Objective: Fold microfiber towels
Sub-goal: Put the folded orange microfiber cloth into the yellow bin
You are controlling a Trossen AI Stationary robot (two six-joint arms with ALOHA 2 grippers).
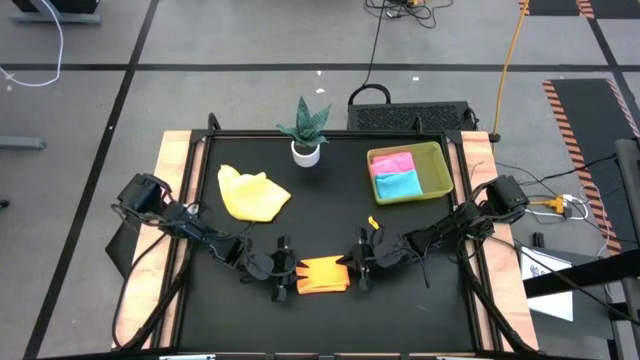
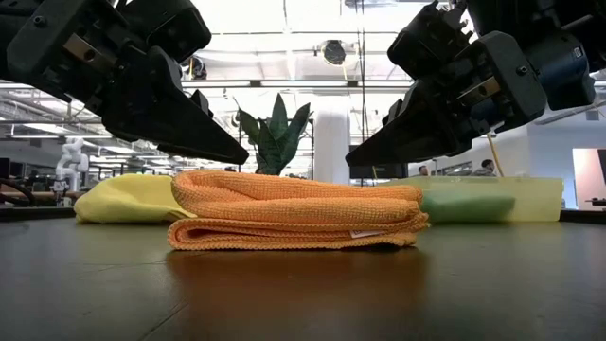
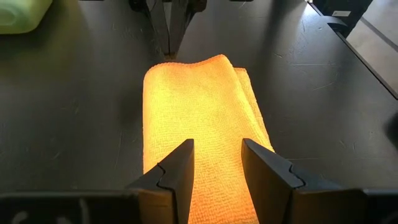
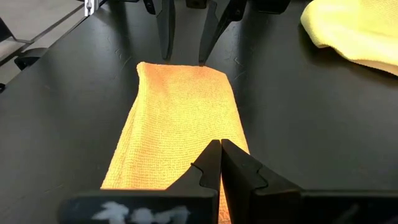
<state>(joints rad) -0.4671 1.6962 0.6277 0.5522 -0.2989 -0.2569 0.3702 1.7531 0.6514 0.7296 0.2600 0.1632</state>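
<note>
Near the worktop's front edge, about midway along it, the orange towel (image 1: 323, 275) lies folded into a flat stack, long axis running side to side, one short end toward each arm. Left gripper (image 1: 283, 273) hovers just over its left end, fingers (image 3: 177, 177) spread apart with nothing between them. Right gripper (image 1: 358, 268) sits just above the right end, fingers (image 4: 217, 163) pressed together on nothing. In the low view both tips slant down toward the cloth without clearly touching it.

Further back on the left, the yellow towel (image 1: 252, 193) lies crumpled. At the back right corner, a yellow-green tray (image 1: 437, 165) carries the pink towel (image 1: 392, 162) and the light blue towel (image 1: 397, 184), folded side by side. A potted plant (image 1: 305, 132) stands at the back edge. The worktop (image 1: 200, 300) is matte black with wooden side rails; beyond it, grey floor with cables and a bright workshop room.
</note>
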